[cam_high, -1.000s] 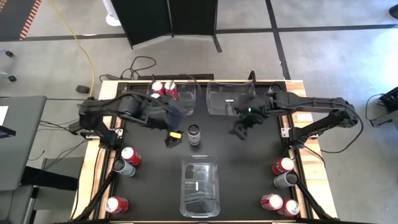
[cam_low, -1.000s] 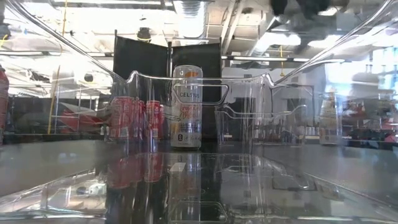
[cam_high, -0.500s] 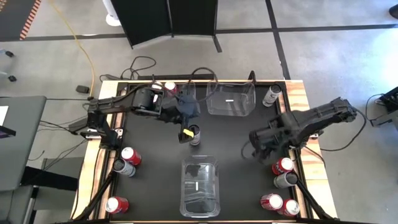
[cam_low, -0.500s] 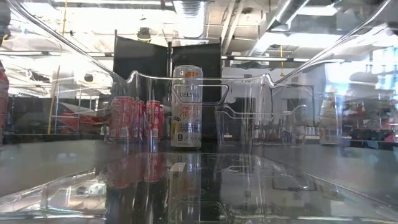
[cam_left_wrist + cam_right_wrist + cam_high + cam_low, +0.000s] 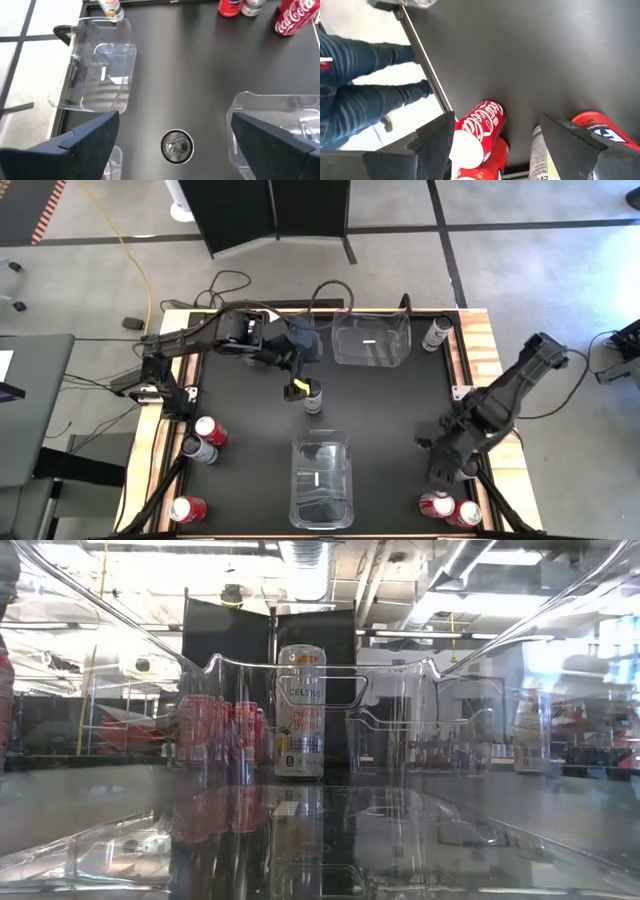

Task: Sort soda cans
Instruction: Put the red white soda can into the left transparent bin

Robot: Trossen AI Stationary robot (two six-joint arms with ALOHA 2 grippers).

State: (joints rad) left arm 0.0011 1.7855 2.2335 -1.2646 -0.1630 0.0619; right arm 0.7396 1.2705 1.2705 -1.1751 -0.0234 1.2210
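Observation:
A grey and silver soda can (image 5: 314, 396) stands upright at mid-table, also seen as the can (image 5: 300, 712) in the low view. My left gripper (image 5: 303, 388) hovers open above it, and the can's top (image 5: 177, 146) shows between the spread fingers. My right gripper (image 5: 441, 465) is open above the cans at the table's right near corner, with a red can (image 5: 481, 129) between its fingers, apart from them. A second red can (image 5: 594, 125) and a grey can (image 5: 538, 150) stand beside it. More red cans (image 5: 436, 505) stand there too.
Clear bins sit at far middle (image 5: 372, 340) and near middle (image 5: 320, 478). A silver can (image 5: 435, 333) stands at the far right. Two red cans (image 5: 210, 430) and a grey can (image 5: 195, 448) stand near the left edge. A person's legs (image 5: 365, 95) show beyond the near edge.
My left gripper has moved toward the table's right, from beside the far left bin to over the standing mid-table can. My right arm has swung from the far middle bin toward the near right corner and now hangs over the cans there.

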